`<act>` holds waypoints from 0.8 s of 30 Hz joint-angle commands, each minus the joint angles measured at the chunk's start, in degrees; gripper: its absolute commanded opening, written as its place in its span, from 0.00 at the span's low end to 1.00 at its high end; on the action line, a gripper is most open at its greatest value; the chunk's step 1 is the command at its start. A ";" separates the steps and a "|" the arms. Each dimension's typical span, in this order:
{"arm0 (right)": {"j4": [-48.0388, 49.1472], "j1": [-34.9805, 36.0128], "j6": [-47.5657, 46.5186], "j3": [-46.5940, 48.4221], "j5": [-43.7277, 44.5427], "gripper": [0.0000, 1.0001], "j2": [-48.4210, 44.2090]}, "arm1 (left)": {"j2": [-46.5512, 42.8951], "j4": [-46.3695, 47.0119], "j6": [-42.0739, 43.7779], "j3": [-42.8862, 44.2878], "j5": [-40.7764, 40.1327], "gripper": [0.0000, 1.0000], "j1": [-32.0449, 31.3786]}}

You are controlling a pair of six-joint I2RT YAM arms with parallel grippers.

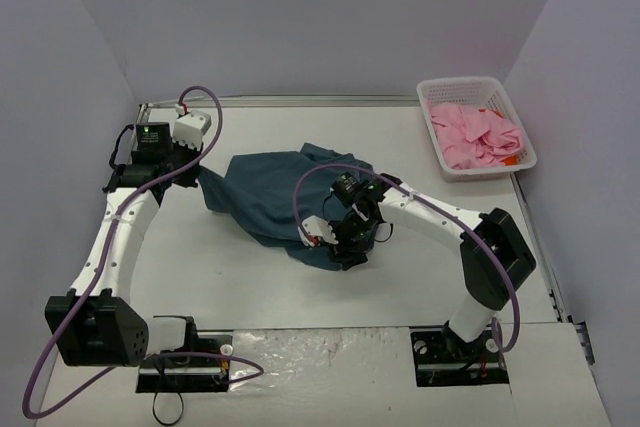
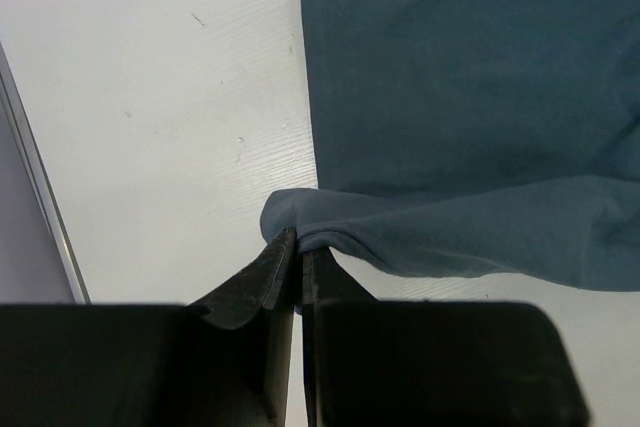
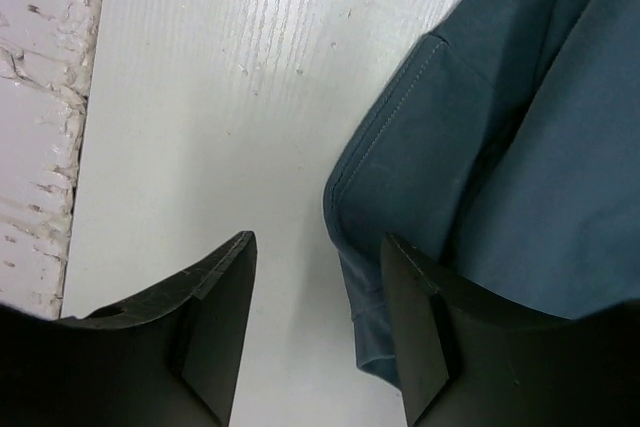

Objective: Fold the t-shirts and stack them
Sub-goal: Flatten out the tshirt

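Soft, rumpled teal t-shirt (image 1: 265,197) pinched in the left hand (image 2: 298,244).

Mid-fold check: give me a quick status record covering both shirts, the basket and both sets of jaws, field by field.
teal shirt: crumpled and partly spread on the table, not folded
pink shirt: bunched inside the white basket, far right corner
left jaws: shut on a fold at the teal shirt's left edge
right jaws: open, straddling the teal shirt's near hem; contact with the cloth unclear
stack: not started
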 commanded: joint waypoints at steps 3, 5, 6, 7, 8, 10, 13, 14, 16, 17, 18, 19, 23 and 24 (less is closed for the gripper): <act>1.06 3.15 2.07 2.71 0.71 0.47 2.22 | -0.24 0.50 -1.11 0.59 1.10 0.02 0.60; 1.67 4.38 2.77 3.32 1.24 0.47 3.10 | -0.24 0.68 -1.28 0.51 1.37 0.02 0.60; 2.64 4.73 3.73 4.02 1.50 0.47 3.89 | -0.24 0.68 -1.29 0.51 1.45 0.02 0.69; 2.99 5.09 4.09 4.38 1.59 0.47 4.33 | -0.24 0.77 -1.29 0.42 1.45 0.02 0.69; 3.26 5.87 4.27 4.73 1.85 0.46 4.86 | -0.24 0.77 -1.37 0.33 1.72 0.02 0.69; 4.66 6.75 5.84 6.05 2.73 0.46 6.27 | -0.42 0.85 -1.46 0.16 1.81 0.02 0.60; 6.16 8.25 7.08 7.63 4.66 0.45 8.46 | -0.59 1.03 -1.55 -0.20 2.16 0.02 0.69; 6.60 8.43 7.26 7.98 4.93 0.45 9.60 | -0.59 1.03 -1.55 -0.20 2.16 0.02 0.69; 7.39 8.95 7.96 9.21 5.28 0.43 10.83 | -0.59 1.03 -1.64 -0.46 2.51 0.03 0.69; 7.48 9.13 8.13 9.56 5.28 0.43 11.88 | -0.59 1.03 -1.72 -0.46 2.51 0.02 0.69; 7.83 9.39 8.31 9.83 5.28 0.42 12.50 | -0.59 1.03 -1.64 -0.46 2.51 0.02 0.69; 7.92 9.66 8.40 10.44 5.37 0.42 13.03 | -0.68 1.03 -1.72 -0.46 2.68 0.02 0.69; 8.71 10.62 9.01 10.97 6.07 0.40 15.40 | -0.95 1.21 -1.90 -0.64 2.77 0.02 0.69; 8.80 10.71 9.19 10.97 6.16 0.39 15.76 | -1.03 1.12 -1.99 -0.64 2.77 0.02 0.69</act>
